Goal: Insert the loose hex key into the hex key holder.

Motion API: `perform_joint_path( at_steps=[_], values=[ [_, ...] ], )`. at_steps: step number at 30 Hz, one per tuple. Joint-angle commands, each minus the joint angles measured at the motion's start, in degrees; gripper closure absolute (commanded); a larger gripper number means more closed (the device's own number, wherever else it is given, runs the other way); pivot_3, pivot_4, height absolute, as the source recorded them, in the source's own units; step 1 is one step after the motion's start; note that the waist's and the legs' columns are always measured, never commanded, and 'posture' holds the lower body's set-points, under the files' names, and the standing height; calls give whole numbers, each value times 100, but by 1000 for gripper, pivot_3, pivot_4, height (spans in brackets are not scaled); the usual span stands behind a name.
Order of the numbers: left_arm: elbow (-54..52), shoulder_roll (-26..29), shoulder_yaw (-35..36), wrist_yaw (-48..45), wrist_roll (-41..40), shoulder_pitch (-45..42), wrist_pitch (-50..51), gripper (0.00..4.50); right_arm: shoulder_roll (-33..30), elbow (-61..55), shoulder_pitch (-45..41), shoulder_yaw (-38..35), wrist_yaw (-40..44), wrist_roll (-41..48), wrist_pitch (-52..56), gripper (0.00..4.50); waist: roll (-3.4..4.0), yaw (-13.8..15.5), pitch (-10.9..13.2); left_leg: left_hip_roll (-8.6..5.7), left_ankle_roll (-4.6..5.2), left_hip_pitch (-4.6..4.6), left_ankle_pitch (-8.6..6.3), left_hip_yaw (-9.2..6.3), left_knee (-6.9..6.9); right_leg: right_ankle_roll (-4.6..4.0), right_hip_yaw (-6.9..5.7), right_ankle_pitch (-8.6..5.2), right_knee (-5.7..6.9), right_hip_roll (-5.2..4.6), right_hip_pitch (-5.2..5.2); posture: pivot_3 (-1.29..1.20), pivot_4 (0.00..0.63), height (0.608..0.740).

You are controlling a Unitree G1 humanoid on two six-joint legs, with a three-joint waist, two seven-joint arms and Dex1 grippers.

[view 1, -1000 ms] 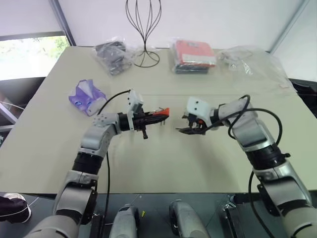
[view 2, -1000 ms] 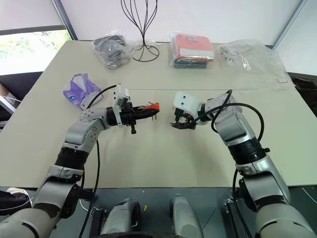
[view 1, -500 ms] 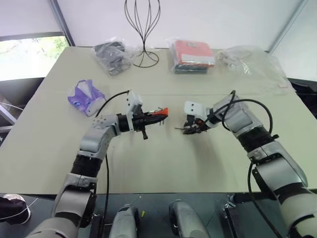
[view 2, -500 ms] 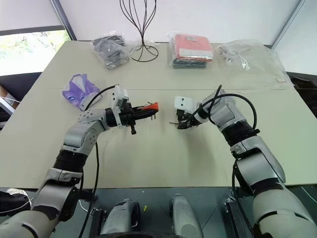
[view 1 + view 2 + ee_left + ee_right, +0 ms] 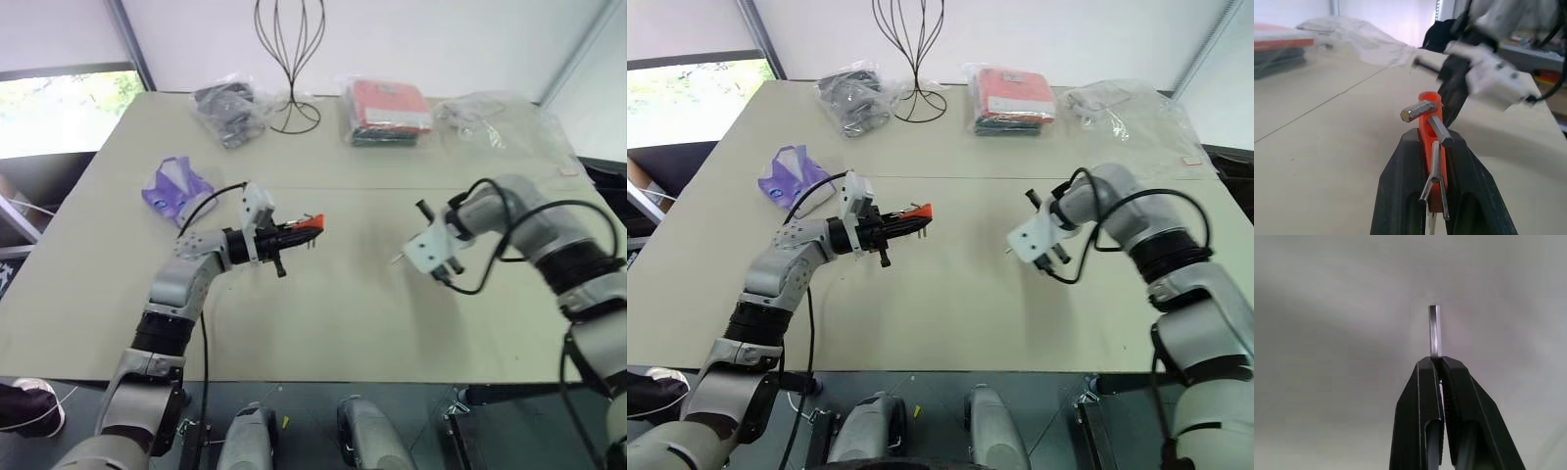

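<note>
The orange-red hex key holder (image 5: 308, 224) hangs above the middle of the table, with short grey keys sticking out of it (image 5: 1430, 127). My left gripper (image 5: 294, 231) is shut on it and points level to the right. Off to the right, my right gripper (image 5: 404, 257) sits above the table under its white wrist box, well apart from the holder. In the right wrist view the right gripper (image 5: 1437, 362) is shut on the loose hex key (image 5: 1434, 330). A short straight grey end of the key sticks out past the fingertips; the rest is hidden.
At the back of the beige table (image 5: 323, 323) stand a black wire stand (image 5: 290, 59), a red packet in clear plastic (image 5: 388, 110), a bag of dark parts (image 5: 227, 110) and a crumpled clear bag (image 5: 495, 122). A purple packet (image 5: 174, 186) lies at the left.
My right gripper has swung to the right, away from the holder, and shut on the loose hex key. The left gripper has stayed put with the holder.
</note>
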Motion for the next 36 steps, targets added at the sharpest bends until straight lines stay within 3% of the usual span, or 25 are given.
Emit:
perform_joint_path(
  at_steps=[1, 7, 11, 14, 16, 19, 21, 25, 28, 29, 30, 32, 36],
  values=[
    [-154, -115, -9, -18, -70, -107, -71, 4500, -290, 132, -264, 94, -340, -365, -1977, 4454, 0, -40, 0, 1, 1, 7, -1, 3, -3, 5, 6, 3, 2, 3, 1, 0, 150, 739],
    [-128, -259, -31, -32, -38, -139, -73, 4500, -358, 1072, -293, 281, -1173, -1256, -3448, 4454, 1, -41, 2, 4, 2, 18, 0, 6, -6, -9, 15, -3, 13, 7, 1, 0, 150, 739],
    [-137, -272, -8, -21, -40, -137, -60, 4500, -295, 1496, -466, 335, -1785, -2029, -3387, 3109, 2, -34, 2, 2, 2, 18, 0, 15, 0, -9, 22, -3, 13, 3, 2, 0, 150, 739],
    [-212, -243, 7, -7, -56, -68, -18, 4500, -287, 1622, -632, 271, -2409, -2455, -3268, 1558, 1, -39, 2, 2, 2, 19, 0, 15, 0, -10, 25, -3, 14, 3, 1, 0, 150, 739],
    [-263, -244, 4, 12, -64, -25, 6, 4500, -329, 1742, -755, 163, -2271, -2181, -3030, 566, 2, -29, 2, 2, 2, 19, 0, 13, 0, -10, 23, -3, 15, 4, 1, 0, 150, 739],
    [-333, -256, 4, 44, -77, 26, 38, 4500, -554, 1442, -853, -111, -1442, -1121, -2481, 566, 4, -21, 3, 2, 2, 18, 0, 15, -1, -10, 24, -3, 14, 3, 1, 0, 150, 739],
    [-331, -269, 11, 61, -73, 29, 40, 4500, -719, 599, -554, -522, -349, 206, -1019, 566, 8, -10, 6, 2, 2, 17, 0, 14, -1, -9, 24, -3, 13, 3, 1, 0, 150, 739],
    [-249, -346, -18, 77, -53, -1, -2, 4500, -1107, -1848, 120, -1527, 1121, 1597, 3992, 566, 9, 24, 5, 6, 2, 17, 0, 6, 1, -7, 20, -2, 16, 2, 5, 0, 150, 739],
    [-163, -438, -53, 57, -54, -77, -25, 4500, -841, -3397, 162, -1969, 992, 2271, 8984, 566, 10, 31, 5, 8, 1, 17, 0, 1, 4, -12, 14, -2, 18, -1, 5, 0, 150, 739],
    [-108, -470, -64, 35, -51, -121, -43, 4500, -488, -3645, 65, -2257, 658, 2425, 10539, 566, 10, 23, 5, 8, 1, 17, -1, 2, 6, -15, 14, -1, 20, -2, 3, 0, 150, 739],
    [-61, -496, -70, 18, -44, -154, -59, 4500, -246, -3845, 41, -2473, 369, 2483, 11572, 566, 9, -4, 4, 8, 1, 17, -1, 1, 7, -18, 13, 1, 20, -2, 3, 0, 150, 739],
    [93, -559, -80, -21, -10, -251, -122, 4500, 131, -4104, 169, -2891, -211, 2544, 12959, 566, 10, 5, 4, 12, 0, 16, -1, 1, 9, -30, 12, 9, 21, -3, -2, 0, 150, 739],
    [361, -651, -109, -72, 26, -412, -243, 4500, 801, -4023, 639, -3896, -1505, 2826, 13312, 566, 9, 43, 3, 6, 0, 7, -1, -3, 8, -31, 1, 8, 15, -4, -4, 0, 150, 739]
  ],
)
